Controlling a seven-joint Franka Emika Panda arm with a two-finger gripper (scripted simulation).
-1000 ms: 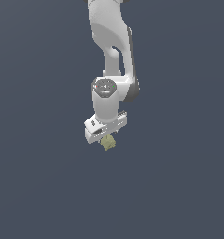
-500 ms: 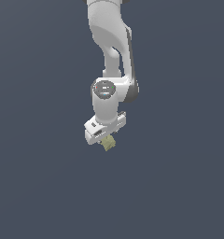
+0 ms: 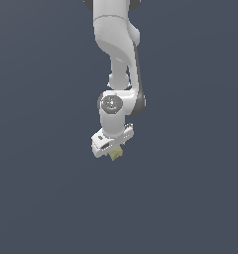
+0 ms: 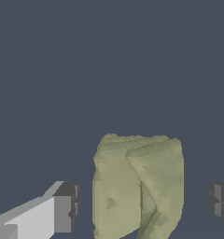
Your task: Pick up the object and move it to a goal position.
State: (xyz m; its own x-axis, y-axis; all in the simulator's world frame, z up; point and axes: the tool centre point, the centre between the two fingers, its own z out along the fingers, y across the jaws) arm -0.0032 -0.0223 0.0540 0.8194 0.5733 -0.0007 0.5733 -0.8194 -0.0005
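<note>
Slate-grey plain backdrop all round, no surface edge visible, olive-yellow mottled block lumpy and roughly cube-shaped, sits between fingers of white tool, gaps either side, grip cannot tell

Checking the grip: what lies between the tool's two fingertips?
The olive-yellow block sits between the tool's fingertips, with gaps on both sides in the wrist view.

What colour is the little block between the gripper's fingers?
Olive-yellow with mottled, uneven shading; the block shows best in the wrist view.
</note>
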